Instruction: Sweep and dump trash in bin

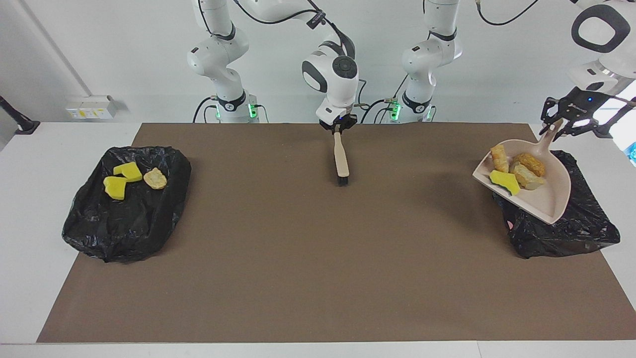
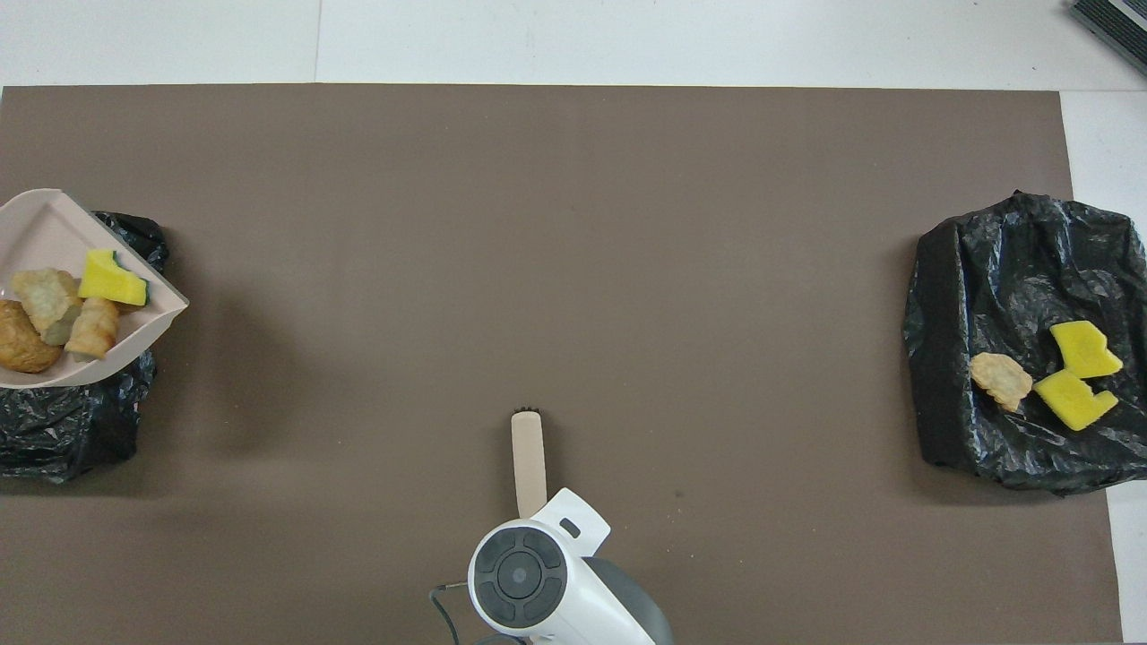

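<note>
Our left end effector [image 1: 566,125] clamps the dustpan [image 1: 541,199] over the bin [image 1: 586,233]; tilting toward nine o'clock spills trash [image 1: 514,171] onto the bench. Right end effector [image 1: 338,126] grips the brush [image 1: 341,161].

- My left gripper [image 1: 564,128] grips the dustpan [image 1: 544,199] handle, holding its trash [image 1: 516,171] over the black bin [image 1: 581,228]
- My right gripper [image 1: 338,130] grips the brush [image 1: 341,159] over the worktop [image 1: 298,238]

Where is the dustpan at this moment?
The dustpan is held up by the left gripper over the black bin bag at the left arm's end of the table, four trash pieces in it.
</note>
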Controlling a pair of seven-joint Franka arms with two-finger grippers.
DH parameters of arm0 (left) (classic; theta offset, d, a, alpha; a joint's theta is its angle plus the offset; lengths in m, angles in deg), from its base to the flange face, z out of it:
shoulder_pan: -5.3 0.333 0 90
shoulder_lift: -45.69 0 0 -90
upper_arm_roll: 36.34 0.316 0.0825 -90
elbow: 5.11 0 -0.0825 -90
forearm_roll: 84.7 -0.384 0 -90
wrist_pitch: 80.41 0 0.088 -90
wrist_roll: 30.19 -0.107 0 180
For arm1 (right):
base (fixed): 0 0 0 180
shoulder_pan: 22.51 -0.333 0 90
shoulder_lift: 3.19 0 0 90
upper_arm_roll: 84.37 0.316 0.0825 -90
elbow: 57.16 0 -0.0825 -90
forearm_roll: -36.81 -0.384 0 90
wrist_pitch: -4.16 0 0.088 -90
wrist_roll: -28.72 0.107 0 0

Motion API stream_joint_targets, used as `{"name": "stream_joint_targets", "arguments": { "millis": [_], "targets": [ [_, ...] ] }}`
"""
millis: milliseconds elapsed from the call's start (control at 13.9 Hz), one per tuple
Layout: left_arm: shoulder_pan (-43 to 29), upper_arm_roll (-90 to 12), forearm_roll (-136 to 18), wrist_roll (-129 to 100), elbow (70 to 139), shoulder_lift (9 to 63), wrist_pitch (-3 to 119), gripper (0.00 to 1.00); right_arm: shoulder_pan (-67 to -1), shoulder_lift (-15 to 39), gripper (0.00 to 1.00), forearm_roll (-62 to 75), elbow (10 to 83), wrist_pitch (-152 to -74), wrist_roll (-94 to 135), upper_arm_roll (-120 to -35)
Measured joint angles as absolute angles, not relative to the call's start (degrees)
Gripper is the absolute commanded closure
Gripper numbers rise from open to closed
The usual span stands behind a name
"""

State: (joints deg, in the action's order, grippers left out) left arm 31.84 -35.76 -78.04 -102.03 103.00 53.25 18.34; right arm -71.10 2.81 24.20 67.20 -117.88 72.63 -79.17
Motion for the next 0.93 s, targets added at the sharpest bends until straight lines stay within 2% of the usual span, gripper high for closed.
{"name": "stream_joint_targets", "arguments": {
  "millis": [216, 431, 647, 934],
  "targets": [
    [38.2, -35.4, -79.0, -110.0, 94.1, 48.3, 14.3, 1.0, -71.1, 2.8, 0.0, 24.2, 66.0, -117.0, 72.6, -79.2],
    [39.9, -35.0, -83.7, -111.8, 88.0, 43.0, 14.4, 1.0, -71.0, 2.9, 0.0, 24.2, 63.0, -113.7, 72.6, -79.4],
    [40.2, -35.1, -89.9, -112.4, 84.5, 38.9, 18.0, 1.0, -70.1, 2.6, 0.0, 24.8, 59.2, -108.5, 72.3, -80.3],
    [37.1, -36.6, -100.2, -116.3, 83.3, 37.7, 20.8, 1.0, -62.9, -0.5, 0.0, 25.0, 55.7, -101.9, 65.1, -80.5]
  ]
}}
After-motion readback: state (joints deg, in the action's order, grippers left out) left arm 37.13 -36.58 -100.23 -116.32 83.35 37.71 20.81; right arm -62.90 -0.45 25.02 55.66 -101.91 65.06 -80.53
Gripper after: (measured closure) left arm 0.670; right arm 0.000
